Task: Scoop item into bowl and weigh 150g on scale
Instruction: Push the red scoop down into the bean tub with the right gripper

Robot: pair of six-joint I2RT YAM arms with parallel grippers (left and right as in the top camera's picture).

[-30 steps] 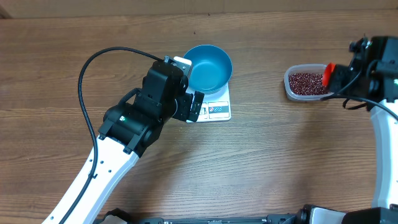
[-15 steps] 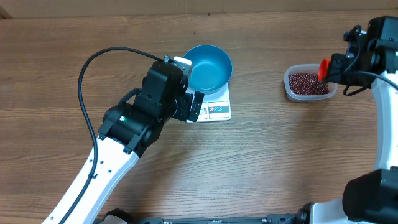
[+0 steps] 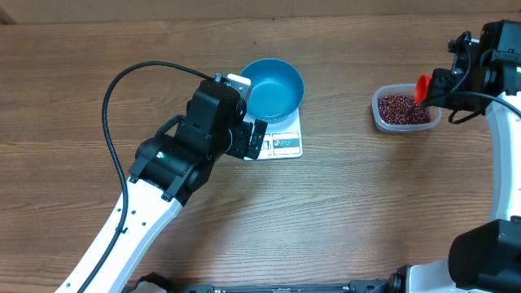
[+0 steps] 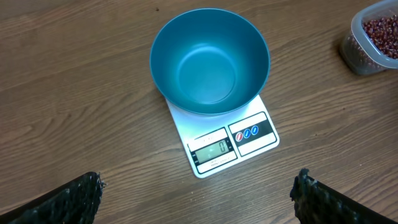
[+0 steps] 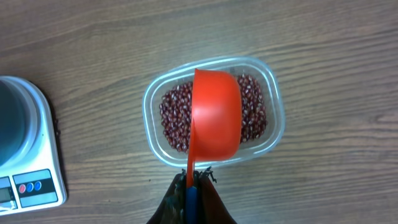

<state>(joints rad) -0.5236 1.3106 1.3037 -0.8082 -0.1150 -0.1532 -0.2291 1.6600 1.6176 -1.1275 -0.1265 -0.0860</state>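
Straight ahead of the left arm's jaws, the blue bowl (image 4: 209, 68) sits on the far part of the white scale (image 4: 214, 167), its inside bare. The scale's display and buttons face those jaws, and the display shows a zero. The left jaws stand spread wide, one dark fingertip (image 4: 71, 199) at each lower corner of the wrist view, gripping nothing. Far off to their right, well apart from the scale, lies the clear tub (image 4: 373, 37). The right arm's jaws are pressed together on the thin handle of an orange-red scoop (image 5: 216, 115). It reaches straight forward from them over the middle of the tub. The beans (image 5: 173, 118) lie in the tub and show as a maroon heap on both sides of the scoop's cup. Whether the cup touches them cannot be told. Everything rests on the wood-grain worktop (image 3: 366, 203).
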